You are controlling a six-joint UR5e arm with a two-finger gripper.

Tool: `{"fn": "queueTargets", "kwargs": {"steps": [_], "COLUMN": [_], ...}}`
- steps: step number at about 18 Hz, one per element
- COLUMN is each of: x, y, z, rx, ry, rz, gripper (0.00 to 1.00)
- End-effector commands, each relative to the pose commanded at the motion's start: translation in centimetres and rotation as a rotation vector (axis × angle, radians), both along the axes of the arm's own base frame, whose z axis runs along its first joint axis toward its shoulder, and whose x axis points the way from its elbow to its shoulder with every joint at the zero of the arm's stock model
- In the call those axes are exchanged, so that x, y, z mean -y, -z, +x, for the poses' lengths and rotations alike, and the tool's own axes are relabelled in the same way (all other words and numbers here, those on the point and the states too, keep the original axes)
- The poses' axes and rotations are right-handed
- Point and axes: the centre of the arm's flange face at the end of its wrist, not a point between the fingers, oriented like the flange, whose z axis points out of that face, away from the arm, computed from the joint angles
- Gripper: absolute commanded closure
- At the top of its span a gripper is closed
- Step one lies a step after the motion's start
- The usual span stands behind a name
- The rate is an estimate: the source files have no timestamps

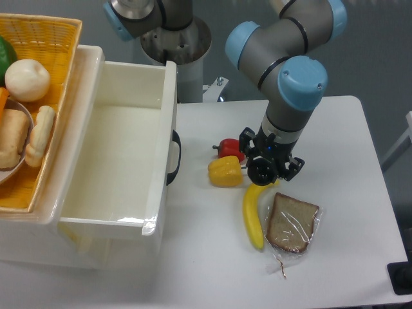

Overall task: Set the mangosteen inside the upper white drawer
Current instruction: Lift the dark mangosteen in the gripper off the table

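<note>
The upper white drawer is pulled open at the left, with its black curved handle facing the table, and I see nothing inside it. My gripper points straight down over the table, just right of the red pepper and above the top end of the banana. Its fingers are partly open. The dark round mangosteen shows at its tip, held by it.
A yellow pepper lies next to the red pepper. A slice of bread in plastic wrap lies right of the banana. A yellow woven basket on the drawer unit holds a white ball and other food.
</note>
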Motion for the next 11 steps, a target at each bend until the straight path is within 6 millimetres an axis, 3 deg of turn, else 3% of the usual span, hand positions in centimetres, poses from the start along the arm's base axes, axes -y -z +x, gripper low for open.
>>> {"fn": "queueTargets", "kwargs": {"steps": [1, 8, 11], "x": [-0.1, 0.9, 1.2], "y": [0.4, -2.2, -4.7], "z": [0.4, 0.4, 1.0], "rx": [0.005, -0.015, -0.025], "ry": [0.005, -0.049, -0.147], "rz": [0.000, 0.019, 0.036], "gripper": [0.59, 0.59, 0.59]}}
